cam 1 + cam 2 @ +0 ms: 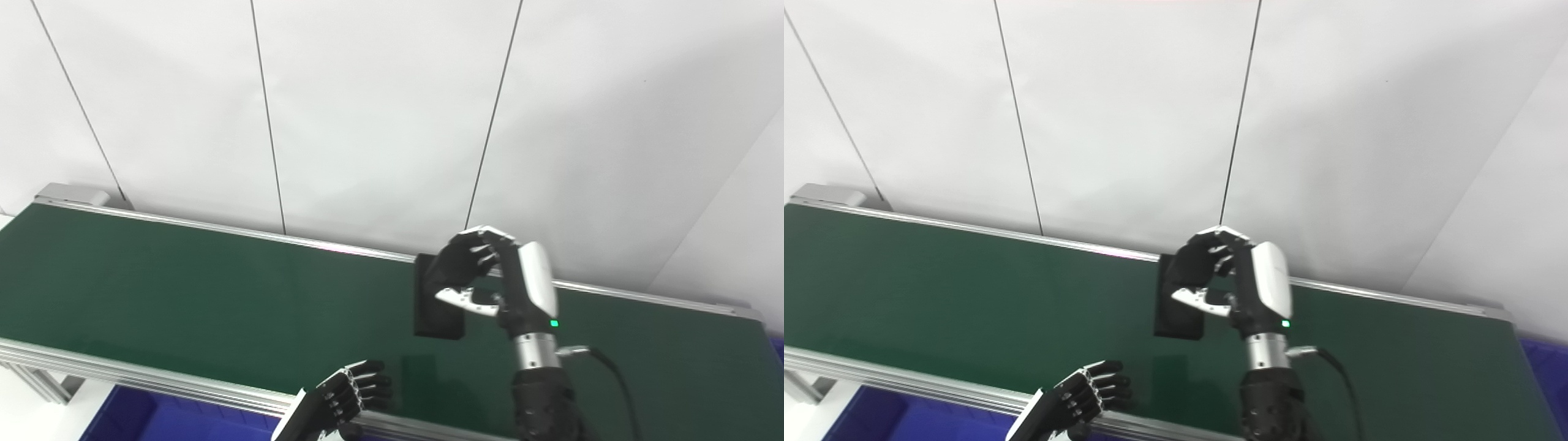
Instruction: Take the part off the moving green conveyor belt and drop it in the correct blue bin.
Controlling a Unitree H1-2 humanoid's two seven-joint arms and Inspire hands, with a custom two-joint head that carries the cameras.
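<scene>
Setting: industrial test cell or robotics lab, not a home. Evidence: a long green conveyor belt (184,288) with extruded aluminium side rails (153,376) and a metal end housing (72,195); blue plastic bins (141,416) set below its near edge and another at the far right (1543,367); plain white wall panels (380,110) with thin dark seams behind it.
</scene>
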